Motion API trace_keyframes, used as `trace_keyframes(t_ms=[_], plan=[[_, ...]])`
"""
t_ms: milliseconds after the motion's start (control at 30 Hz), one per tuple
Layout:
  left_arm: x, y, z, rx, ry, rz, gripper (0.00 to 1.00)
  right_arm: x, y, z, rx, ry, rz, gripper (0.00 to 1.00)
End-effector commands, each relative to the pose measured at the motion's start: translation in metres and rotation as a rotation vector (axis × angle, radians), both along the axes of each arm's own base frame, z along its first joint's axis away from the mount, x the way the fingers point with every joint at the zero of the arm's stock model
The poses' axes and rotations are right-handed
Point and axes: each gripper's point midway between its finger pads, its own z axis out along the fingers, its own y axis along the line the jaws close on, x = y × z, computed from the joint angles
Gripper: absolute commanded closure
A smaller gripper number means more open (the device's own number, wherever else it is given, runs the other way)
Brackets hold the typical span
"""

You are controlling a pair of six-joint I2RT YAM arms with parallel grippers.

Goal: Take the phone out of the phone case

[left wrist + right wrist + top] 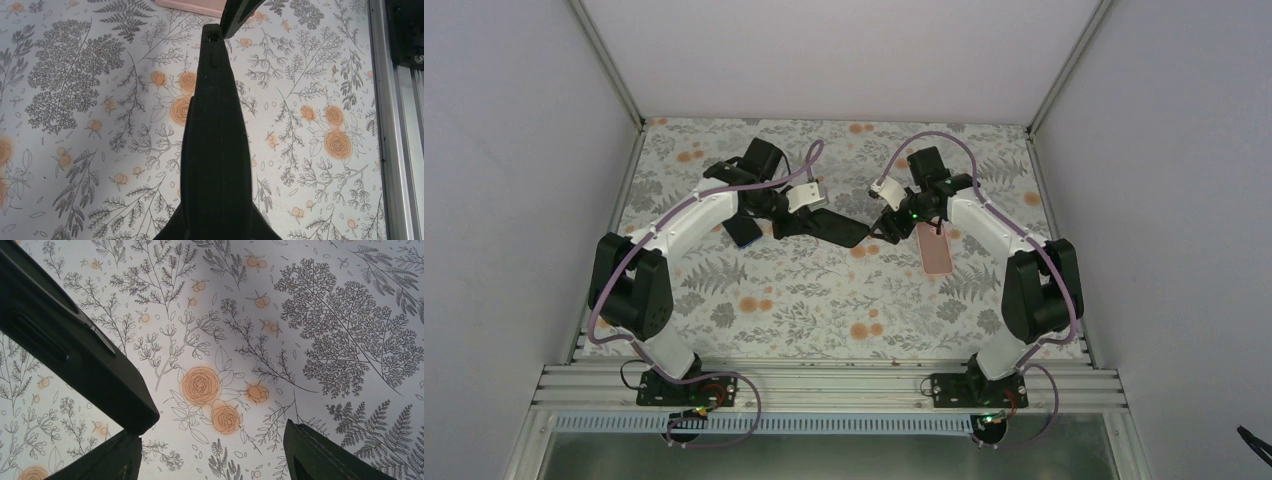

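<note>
1. Phone case [836, 229]: black, held up off the table [824, 300] between the two arms. The left wrist view shows it edge-on, so I cannot tell whether anything sits inside it.
2. Phone [936, 248]: pink, lying flat on the flower-print table just beside the right arm, apart from the case. Its edge shows at the top of the left wrist view.
3. Left gripper [794, 218]: fingers closed on one end of the case, gripping it by its faces.
4. Right gripper [212, 435]: fingers [320, 455] spread wide and holding nothing. The free corner of the case meets the tip of one finger, and the other finger stands well apart from it.
5. Dark blue object [744, 232]: on the table, partly hidden under the left arm. I cannot tell what it is.
</note>
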Motion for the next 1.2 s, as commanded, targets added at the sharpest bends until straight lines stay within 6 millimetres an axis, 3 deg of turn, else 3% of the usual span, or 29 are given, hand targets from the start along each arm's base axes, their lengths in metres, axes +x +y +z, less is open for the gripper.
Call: trace_keyframes(t_ms=[0, 300, 600, 767, 800, 967, 1167], plan=[[-0.002, -0.013, 0.023, -0.078, -0.034, -0.049, 0.98, 0.015, -0.011, 0.013, -0.003, -0.064, -0.058, 0.27], [-0.006, -0.015, 0.026, -0.091, -0.026, -0.062, 0.98, 0.025, -0.018, 0.010, -0.029, -0.082, -0.103, 0.31], [-0.019, -0.023, 0.030, -0.133, 0.008, -0.117, 0.98, 0.029, -0.012, 0.015, -0.013, -0.089, -0.099, 0.32], [-0.028, -0.024, 0.030, -0.140, 0.025, -0.147, 0.98, 0.042, -0.018, 0.019, -0.040, -0.135, -0.150, 0.32], [-0.029, -0.024, 0.030, -0.140, 0.029, -0.153, 0.98, 0.046, -0.020, 0.009, -0.060, -0.118, -0.158, 0.32], [-0.038, -0.026, 0.034, -0.166, 0.050, -0.184, 0.98, 0.068, -0.035, 0.006, -0.141, -0.186, -0.236, 0.32], [-0.044, -0.027, 0.037, -0.183, 0.065, -0.211, 0.98, 0.090, -0.041, 0.013, -0.172, -0.257, -0.255, 0.32]])
